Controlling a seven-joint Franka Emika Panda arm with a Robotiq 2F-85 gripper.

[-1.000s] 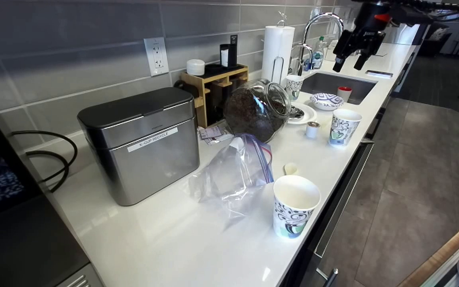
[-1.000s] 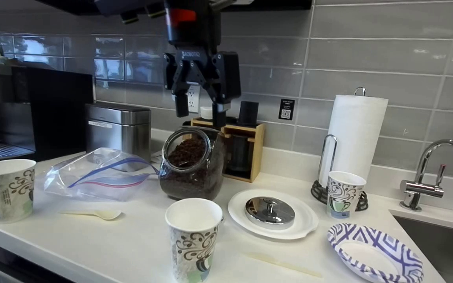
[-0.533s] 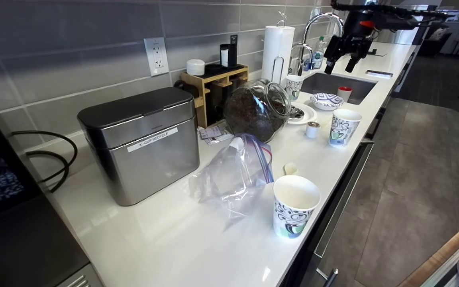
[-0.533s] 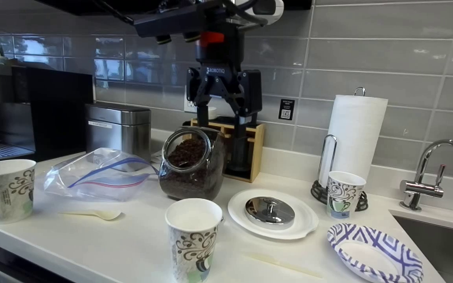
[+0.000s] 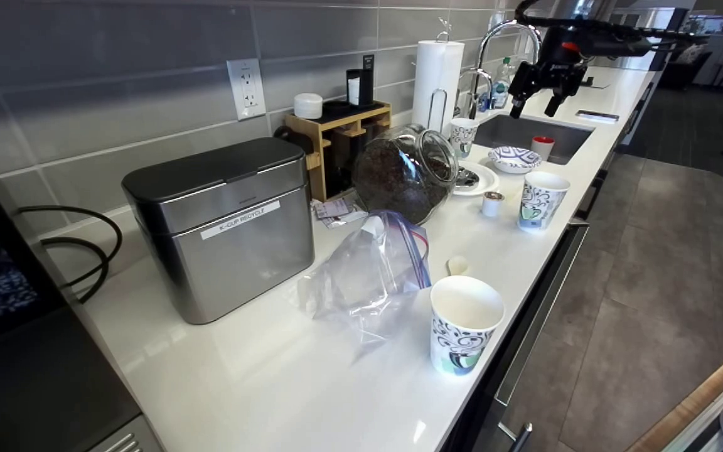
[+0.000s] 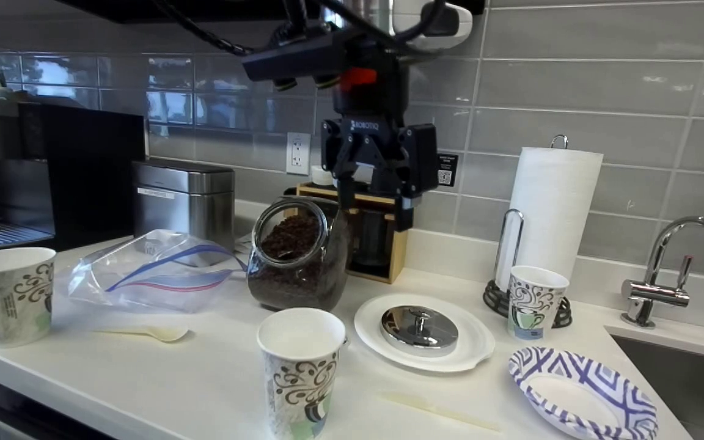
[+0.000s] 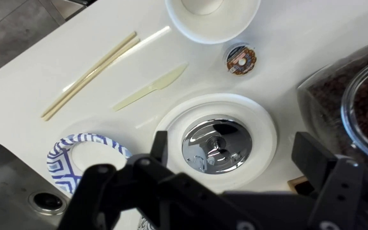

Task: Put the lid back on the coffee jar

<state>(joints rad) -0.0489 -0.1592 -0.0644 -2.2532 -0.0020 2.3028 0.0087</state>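
robotiq tool (image 6: 375, 206) now nearer lid (image 6: 419, 330)

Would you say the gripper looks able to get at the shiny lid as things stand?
Probably yes: the gripper is open, and the lid lies on the white plate, its knob up, nothing covering it.

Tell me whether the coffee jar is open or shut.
Open: the coffee jar is uncovered; its lid lies on the white plate.
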